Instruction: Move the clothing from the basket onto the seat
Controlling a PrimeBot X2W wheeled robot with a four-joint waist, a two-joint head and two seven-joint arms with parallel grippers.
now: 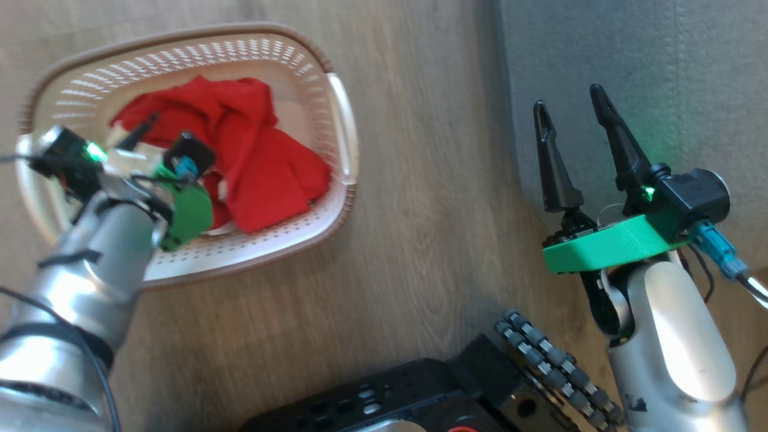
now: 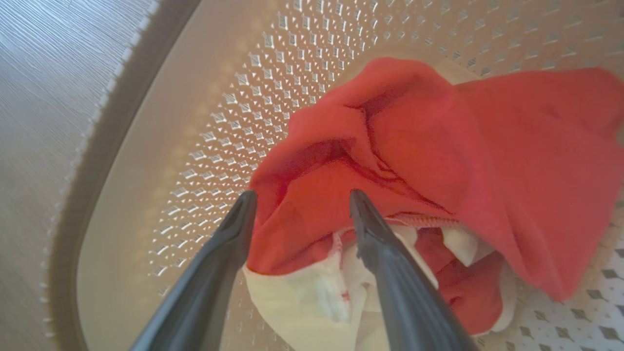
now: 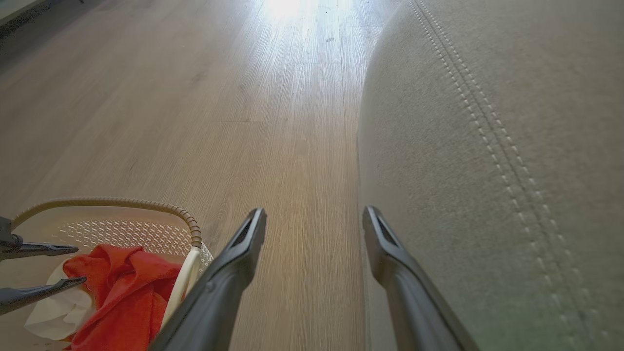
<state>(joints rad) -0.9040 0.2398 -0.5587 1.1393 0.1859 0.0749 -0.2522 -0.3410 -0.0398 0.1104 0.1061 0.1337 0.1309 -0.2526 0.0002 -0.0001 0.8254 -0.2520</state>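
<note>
The cream basket point(image 1: 343, 123) sits on the floor at the upper left, with the red and white clothing point(image 1: 258, 156) bunched inside it. My left gripper point(image 1: 143, 135) reaches down into the basket and is open. In the left wrist view, my left gripper point(image 2: 302, 195) has its tips on either side of a red fold of the clothing point(image 2: 438, 146), above a white panel. My right gripper point(image 1: 569, 99) is open and empty, level with the edge of the grey seat point(image 1: 648, 66). In the right wrist view, my right gripper point(image 3: 314, 212) points along the seat point(image 3: 487, 146), beside the basket point(image 3: 190, 234).
Bare wood floor point(image 1: 432, 180) lies between the basket and the seat. My own dark base point(image 1: 420, 390) fills the bottom middle of the head view. The left gripper's fingers point(image 3: 58, 249) show over the clothing at the right wrist view's lower left.
</note>
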